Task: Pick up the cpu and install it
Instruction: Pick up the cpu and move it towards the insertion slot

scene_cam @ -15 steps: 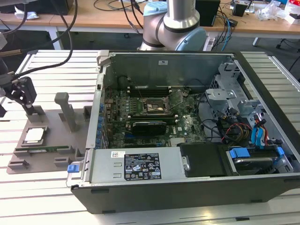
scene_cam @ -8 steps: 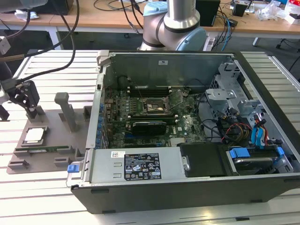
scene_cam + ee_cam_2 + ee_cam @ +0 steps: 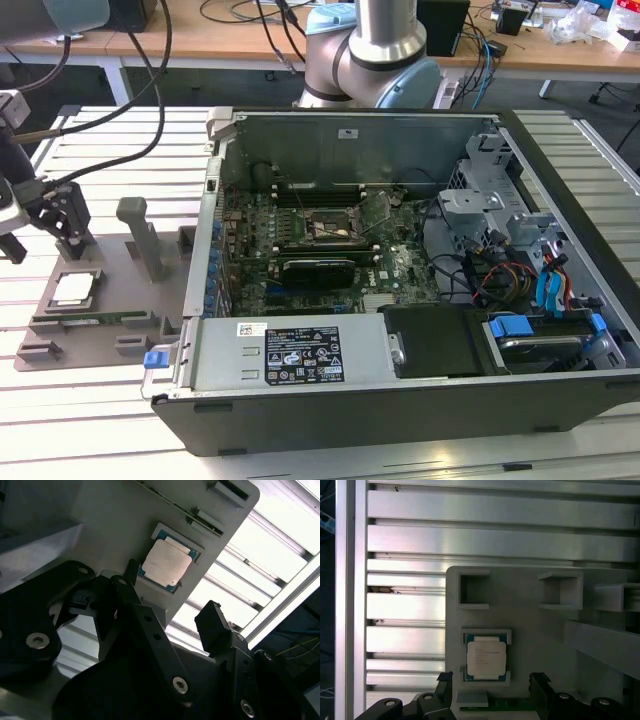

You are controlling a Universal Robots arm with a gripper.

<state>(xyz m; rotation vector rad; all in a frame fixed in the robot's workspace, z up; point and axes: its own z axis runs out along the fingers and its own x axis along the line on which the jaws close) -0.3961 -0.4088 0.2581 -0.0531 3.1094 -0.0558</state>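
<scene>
The gripper (image 3: 167, 597) hovers over the cpu (image 3: 486, 658), jaws spread apart and empty. The cpu lies seated in a recess of the grey tray (image 3: 530, 630), beside the open computer case (image 3: 300, 355).

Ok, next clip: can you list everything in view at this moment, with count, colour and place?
cpu: one, silver-white top, seated in a recess of the tray, not gripped.
tray: one, grey, on the table at the exterior view's left.
memory stick: one, thin and green, in the tray beside the cpu.
computer case: one, black, open, exterior view's centre and right.
motherboard: one, green, inside the case.
cpu socket: one, black with metal frame, on the motherboard.
table: one, slatted aluminium, under tray and case.
robot arm: one, silver with pale blue caps, behind the case.
gripper: one, black, open, above the tray, a finger on either side of the cpu.
</scene>
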